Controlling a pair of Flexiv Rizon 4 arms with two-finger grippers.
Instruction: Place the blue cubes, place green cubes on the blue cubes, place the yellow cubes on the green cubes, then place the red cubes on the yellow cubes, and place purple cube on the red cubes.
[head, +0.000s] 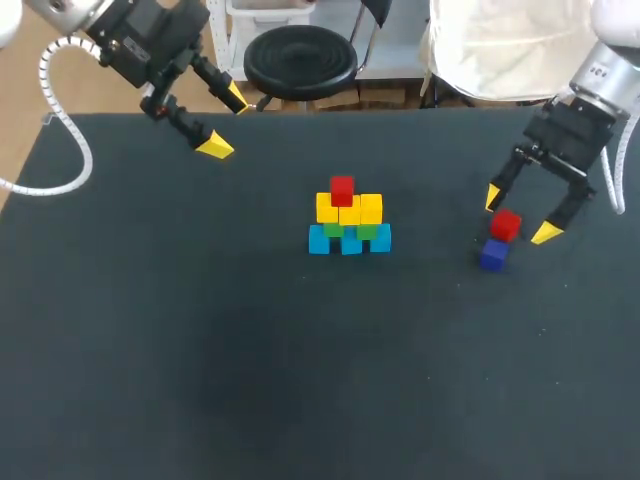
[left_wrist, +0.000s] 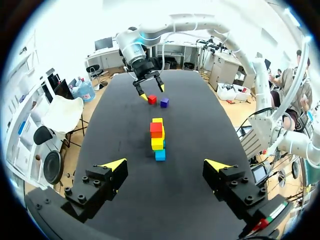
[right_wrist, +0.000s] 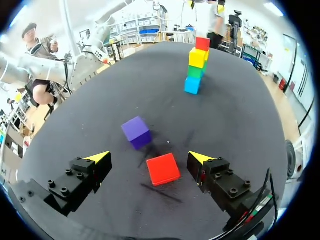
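As the loose red cube (head: 506, 225) sits between the parted tips of the right end effector (head: 520, 216), the stack (head: 348, 225) stands at its 9 o'clock.

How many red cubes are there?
2. Top red cube crowns the stack; loose red cube lies beside the purple cube, under the open right gripper. No more hide behind the stack.

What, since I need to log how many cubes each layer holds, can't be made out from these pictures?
- Green cubes: in the head view they are mostly covered by the yellow cubes above and the blue cubes in front, so their number is unclear.
- Stack: the left wrist view sees it end-on, so the cubes in each row hide one another.
- Stack, right wrist view: end-on again, with the same hiding.
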